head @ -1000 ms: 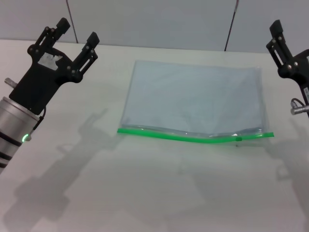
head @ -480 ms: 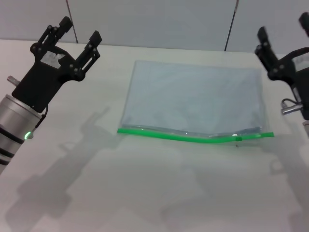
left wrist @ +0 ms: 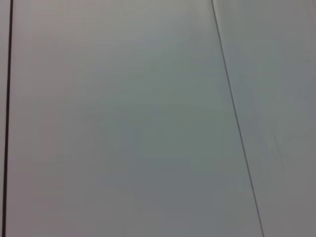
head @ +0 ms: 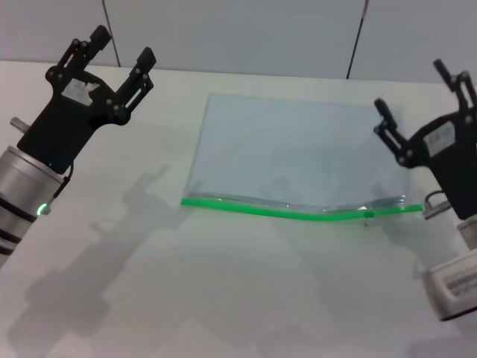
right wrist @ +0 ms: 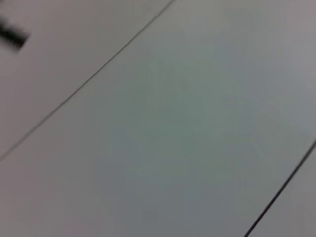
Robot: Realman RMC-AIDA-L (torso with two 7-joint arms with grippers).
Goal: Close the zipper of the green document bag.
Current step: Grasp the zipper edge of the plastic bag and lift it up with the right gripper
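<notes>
The green document bag (head: 298, 153) lies flat on the white table, a translucent pale blue-grey pouch. Its zipper (head: 298, 214) runs as a bright green strip along the near long edge, with a small dark slider (head: 367, 215) close to the strip's right end. My right gripper (head: 421, 93) is open and held above the bag's right end, fingers pointing up and away. My left gripper (head: 119, 48) is open too, raised over the table to the left of the bag. Both wrist views show grey wall panels.
The white table (head: 223, 283) spreads out in front of the bag. Grey wall panels (head: 238, 30) with dark seams stand behind the table's far edge.
My right arm has swung in from the right edge toward the bag's right end and come lower and nearer. The left arm has barely moved. The bag lies as before.
</notes>
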